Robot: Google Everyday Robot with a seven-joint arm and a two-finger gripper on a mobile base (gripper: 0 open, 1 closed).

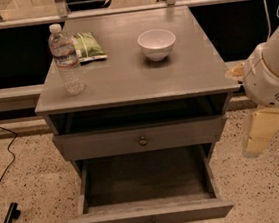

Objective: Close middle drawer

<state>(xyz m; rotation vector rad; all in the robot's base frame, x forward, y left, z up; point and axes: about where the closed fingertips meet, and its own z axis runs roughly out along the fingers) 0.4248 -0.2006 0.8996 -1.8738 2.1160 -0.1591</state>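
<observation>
I find the grey-painted wooden middle drawer (150, 216), with its low front and small round knob, pulled far out below the shallower drawer front. The cream-coloured gripper (259, 134) hangs right of the grey wooden cabinet (124, 70), apart from it. It is open.

A clear plastic water bottle (66, 59) with a white cap stands upright near the left front of the grey cabinet top (126, 80). Just behind it a green snack packet (88, 46) lies flat. A white bowl (156, 44) sits upright toward the right rear, apart from both. Black cables (4, 154) trail over the speckled floor (33, 196) at left
</observation>
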